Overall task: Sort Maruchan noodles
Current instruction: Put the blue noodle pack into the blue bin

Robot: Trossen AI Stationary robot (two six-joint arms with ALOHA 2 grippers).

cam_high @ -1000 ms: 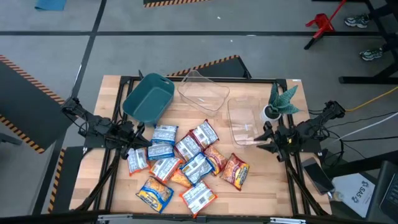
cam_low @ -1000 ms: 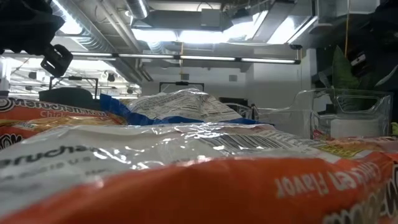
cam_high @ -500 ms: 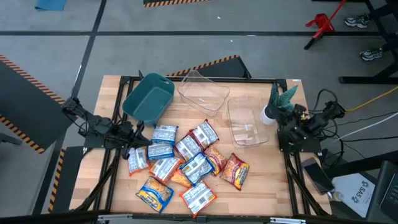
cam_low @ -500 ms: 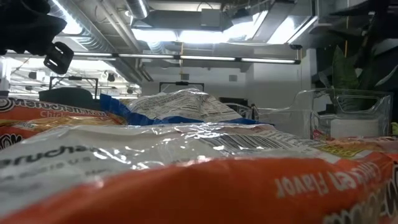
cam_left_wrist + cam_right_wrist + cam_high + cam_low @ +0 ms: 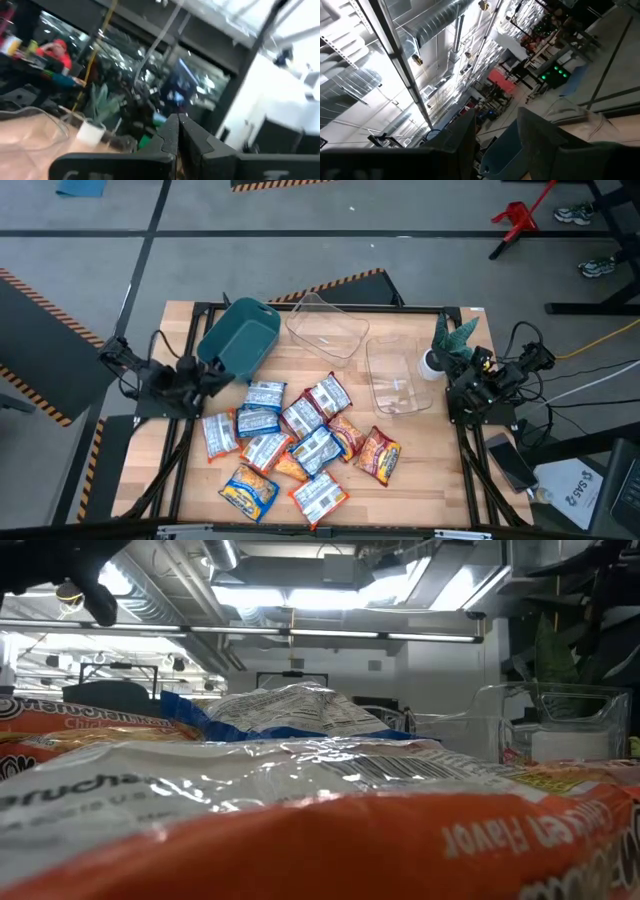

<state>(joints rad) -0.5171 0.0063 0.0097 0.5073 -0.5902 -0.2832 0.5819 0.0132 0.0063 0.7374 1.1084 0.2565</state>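
Noodles (image 5: 290, 442) piled; low view possibly shows bin (image 5: 110, 695).

Noodle packets (image 5: 290, 445) lie heaped mid-table, bin (image 5: 240, 337) and two clear containers (image 5: 325, 326) behind them

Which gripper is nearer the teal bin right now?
Left. The left gripper sits right beside the teal bin's near corner; the right gripper is across the table by the plant.

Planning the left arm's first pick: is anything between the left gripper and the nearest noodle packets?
Nothing visible. The left gripper, shut and empty, sits beside the teal bin, which is off to one side. Only bare table separates it from the noodle packets.
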